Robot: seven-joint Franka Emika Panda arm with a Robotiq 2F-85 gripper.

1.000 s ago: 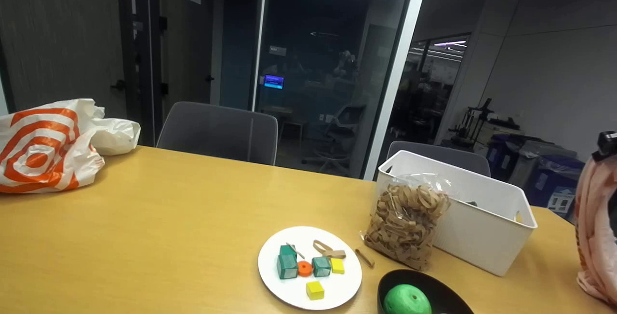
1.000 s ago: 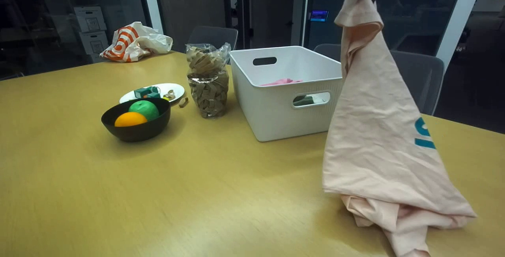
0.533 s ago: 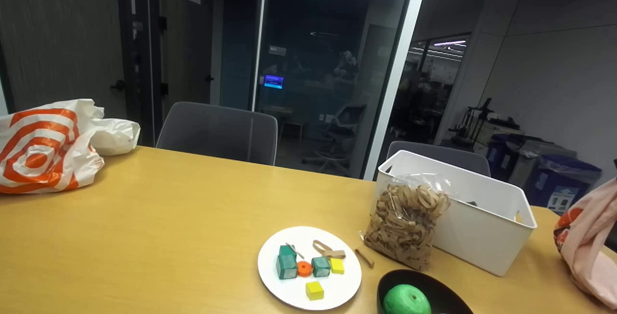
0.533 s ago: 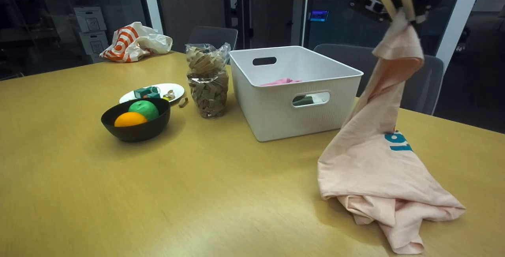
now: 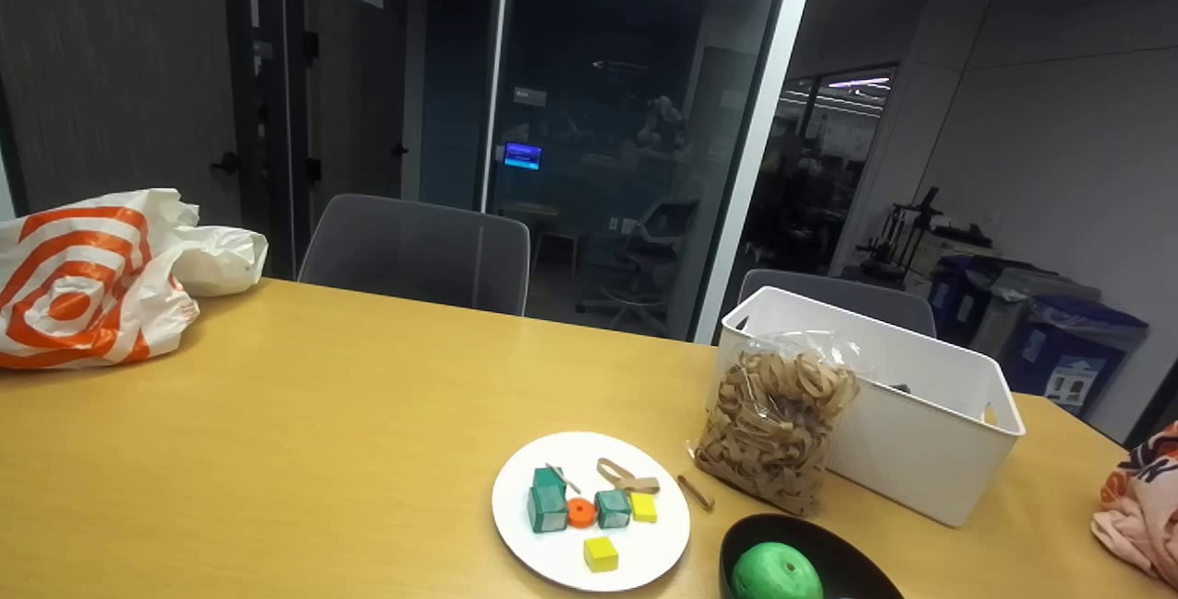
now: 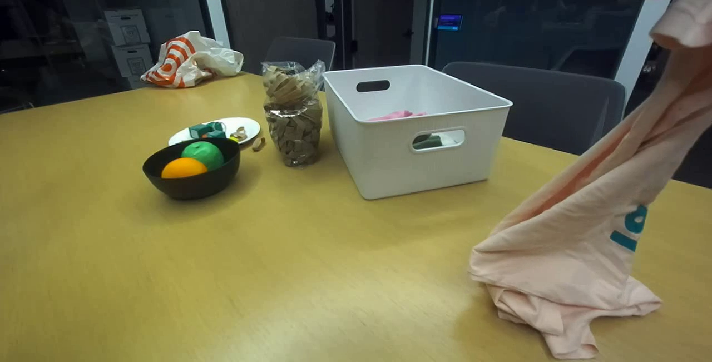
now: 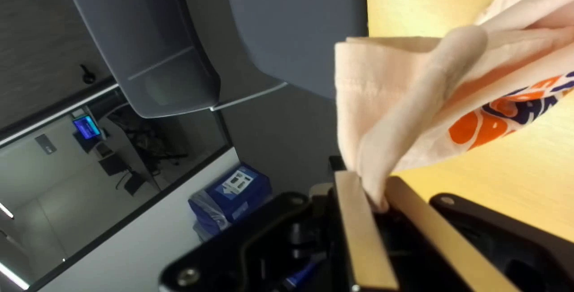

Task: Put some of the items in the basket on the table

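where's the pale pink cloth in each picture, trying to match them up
In an exterior view: the pale pink cloth is at the lower right edge, cut off.
In an exterior view: the pale pink cloth spans the right side, top to near bottom.
Wrist view: the pale pink cloth runs from the gripper to the right edge.
Shared landmark: the lit wall screen, in all three views.

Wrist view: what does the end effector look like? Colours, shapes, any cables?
The end effector is mostly black. Its two fingers are long, straight and tan-faced, flanked by black, round-ended links with silvery bolt heads. A blue bit shows near the bottom; can't tell whether it's a cable.
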